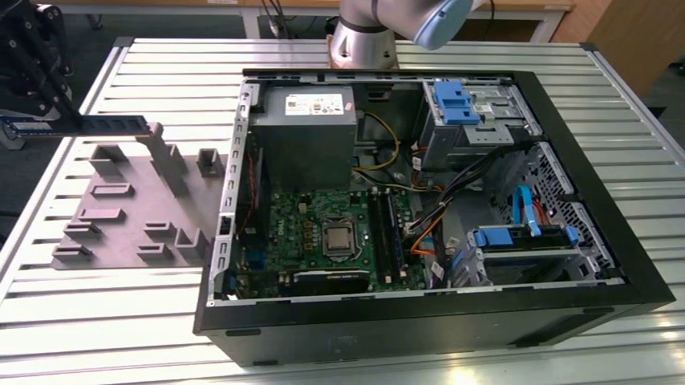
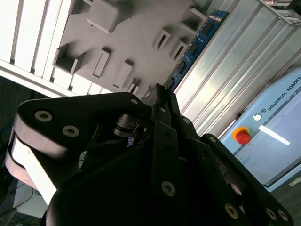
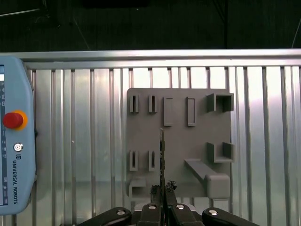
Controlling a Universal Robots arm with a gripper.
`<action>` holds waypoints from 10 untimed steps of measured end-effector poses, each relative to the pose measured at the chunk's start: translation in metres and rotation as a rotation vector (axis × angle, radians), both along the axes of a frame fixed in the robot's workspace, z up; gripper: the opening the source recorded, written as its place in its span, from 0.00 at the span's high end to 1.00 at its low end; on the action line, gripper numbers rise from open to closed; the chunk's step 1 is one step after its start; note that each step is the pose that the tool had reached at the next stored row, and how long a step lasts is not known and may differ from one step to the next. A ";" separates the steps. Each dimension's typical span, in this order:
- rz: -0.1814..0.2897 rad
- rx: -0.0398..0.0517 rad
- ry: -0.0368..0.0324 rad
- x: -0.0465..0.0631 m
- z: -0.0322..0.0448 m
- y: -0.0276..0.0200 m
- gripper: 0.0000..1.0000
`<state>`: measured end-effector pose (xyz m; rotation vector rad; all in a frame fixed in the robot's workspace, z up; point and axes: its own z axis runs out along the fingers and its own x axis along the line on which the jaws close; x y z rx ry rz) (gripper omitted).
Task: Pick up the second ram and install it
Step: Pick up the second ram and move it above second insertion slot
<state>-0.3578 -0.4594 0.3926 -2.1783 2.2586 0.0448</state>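
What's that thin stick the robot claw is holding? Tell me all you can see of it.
The second ram is a long, thin, flat circuit-board stick, bluish-green with a row of black chips. The gripper clamps it between its fingers, holding it level and on edge over the grey fixture tray, beside the open computer case.

You are looking at: tray (image 3: 178, 141), matt grey plastic; table (image 3: 84, 141), ribbed bare metal with sheen; second ram (image 2: 195, 44), smooth circuit board, black chips; gripper (image 3: 162, 187), matt black finish.
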 end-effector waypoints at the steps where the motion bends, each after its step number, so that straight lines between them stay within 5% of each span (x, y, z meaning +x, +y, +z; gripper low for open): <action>1: 0.000 0.0000 0.0000 0.000 0.0000 0.0000 0.86; 10: 0.000 0.0000 0.0000 0.004 0.0000 0.0000 0.86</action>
